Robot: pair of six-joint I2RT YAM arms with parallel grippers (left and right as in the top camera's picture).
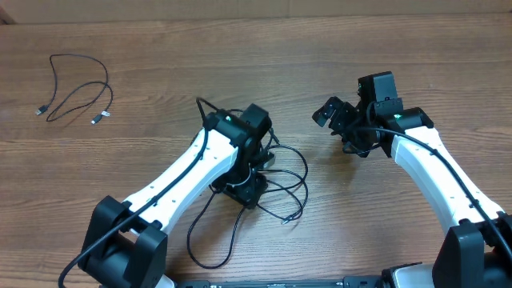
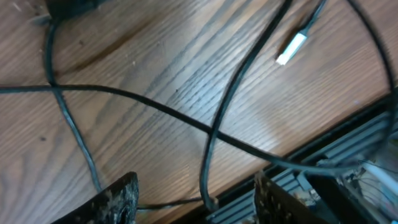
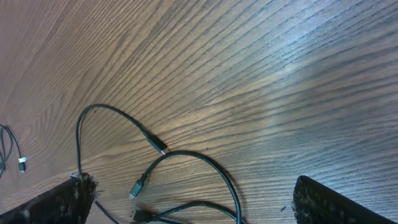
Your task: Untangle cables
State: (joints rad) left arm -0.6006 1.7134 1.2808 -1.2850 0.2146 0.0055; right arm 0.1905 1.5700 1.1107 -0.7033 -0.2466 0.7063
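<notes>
Left gripper (image 2: pixel 199 202) and right gripper (image 3: pixel 196 205) both gape empty; lifting the left could snag the cables (image 2: pixel 155 106), tightening the tangle.

right end effector (image 3: pixel 193 182) is sitting wide open, fingers (image 3: pixel 59 202) framing the bottom corners. Black cables (image 3: pixel 78 146) are looping over the wood-grain worktop (image 3: pixel 261 68) at lower left, two plug ends (image 3: pixel 157 145) lying close together. Another thin cord (image 3: pixel 22 165) is showing at the left edge.
</notes>
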